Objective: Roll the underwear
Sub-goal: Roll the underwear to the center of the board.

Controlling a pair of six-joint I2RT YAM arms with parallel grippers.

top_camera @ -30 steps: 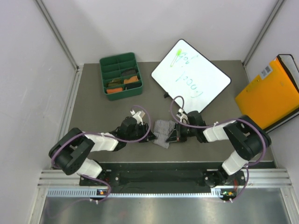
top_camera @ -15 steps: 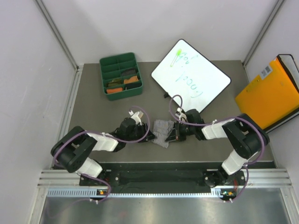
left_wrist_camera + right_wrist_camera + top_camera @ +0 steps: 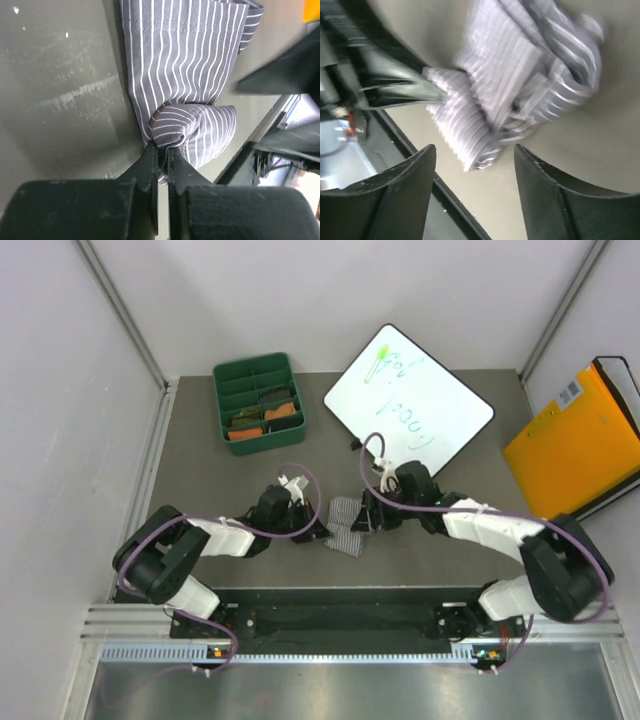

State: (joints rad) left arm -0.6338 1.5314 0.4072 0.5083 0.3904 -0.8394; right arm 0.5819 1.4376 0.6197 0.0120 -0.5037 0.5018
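From above, the striped underwear (image 3: 347, 526) lies bunched on the surface (image 3: 200, 480) between the left gripper (image 3: 322, 533) and the right gripper (image 3: 366, 521). The left wrist view shows the jaws clenched on a fold of it; the right wrist view shows jaws released, cloth just beyond their tips.

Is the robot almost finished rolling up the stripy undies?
Not yet. Done: the striped underwear lies on the table with one edge bunched into a small fold. In hand: the left jaws are shut on that fold; the right jaws stand open over the cloth, holding nothing. Left: most of it lies spread and unrolled, so the rolling has barely begun.
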